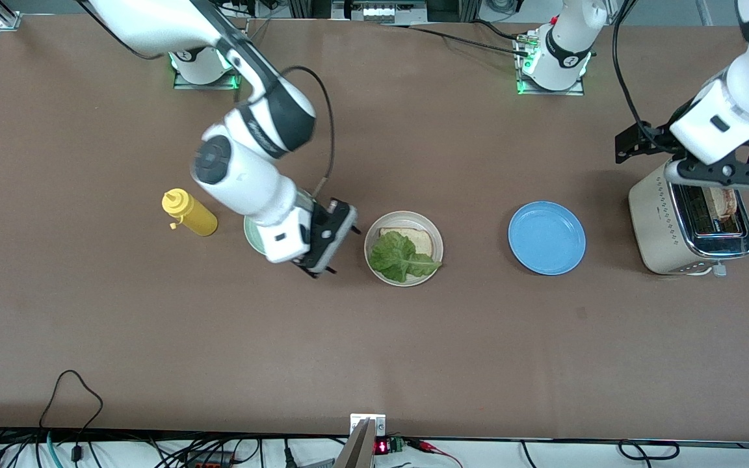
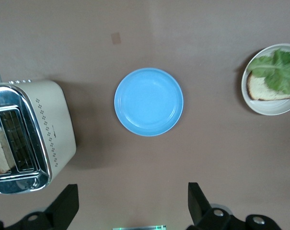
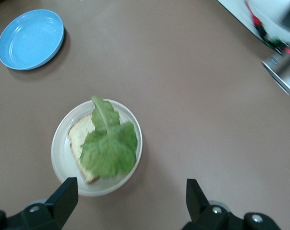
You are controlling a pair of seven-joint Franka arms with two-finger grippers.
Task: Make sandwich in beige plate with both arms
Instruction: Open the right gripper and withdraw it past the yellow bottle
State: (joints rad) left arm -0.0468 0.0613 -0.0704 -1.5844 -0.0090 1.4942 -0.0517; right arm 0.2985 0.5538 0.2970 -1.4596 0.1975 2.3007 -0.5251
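Tabletop (image 1: 413,351): matte brown, cables along your near edge. Round beige plate (image 1: 437,237) mid-table holds a square bread slice (image 1: 417,239) under crinkled lettuce (image 1: 400,257). Right gripper (image 1: 322,244) beside it, fingers spread, holding nothing. Left gripper (image 1: 706,156) spread over the toaster (image 1: 657,224).

Both claws (image 1: 322,250) (image 1: 706,162) wide apart.
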